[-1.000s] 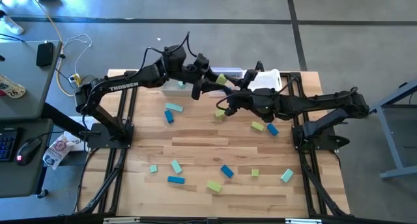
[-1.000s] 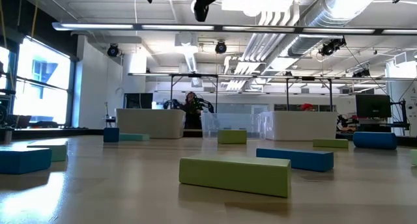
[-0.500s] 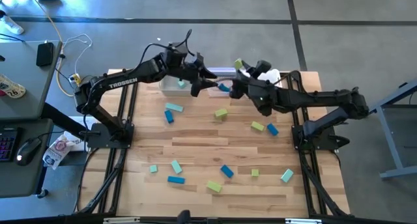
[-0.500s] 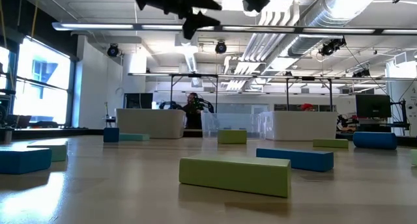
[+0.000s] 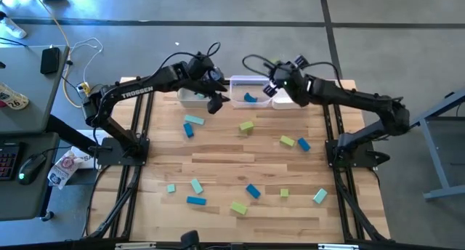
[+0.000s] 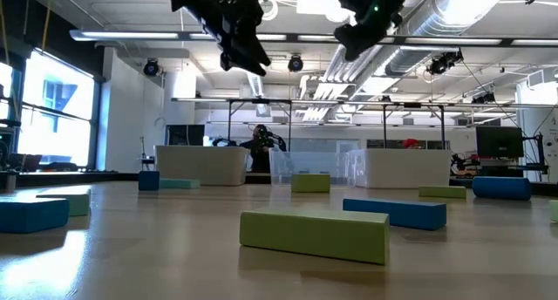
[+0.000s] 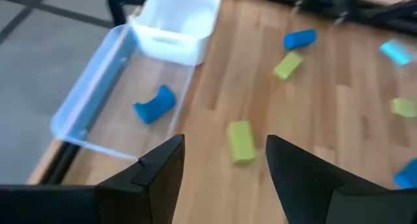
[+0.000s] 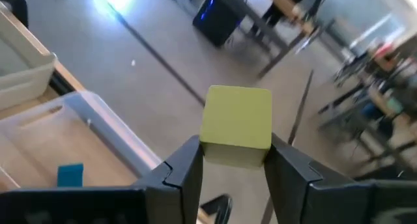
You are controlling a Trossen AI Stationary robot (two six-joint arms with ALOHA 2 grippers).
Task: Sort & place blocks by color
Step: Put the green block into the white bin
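**Yellow-green cube held high by the bins, with a drop still to aim**

My right gripper [image 8: 228,160] was clamped on a yellow-green cube [image 8: 237,126], raised above the table at the far edge, just right of the middle bin [image 5: 240,85], which already held a blue block [image 5: 250,98]. My left gripper [image 7: 221,162] hung empty with its fingers spread, just left of that same bin and near the left bin [image 5: 190,99].

I judged the main risk to be the aim. The cube sat above the gap between the middle bin and the right bin [image 5: 290,100], so letting go there could have dropped it onto a rim, or in with the blue block, mixing colours. Its height added bounce. My two wrists also stood close either side of the middle bin, so a swing inward could have knocked them together.

Compared with a second earlier, my right gripper had moved down from higher over the middle bin to the far edge, carrying the cube. My left gripper had pulled back from over the middle bin towards the left bin. The loose blocks [image 5: 195,185] nearer the front had not moved.
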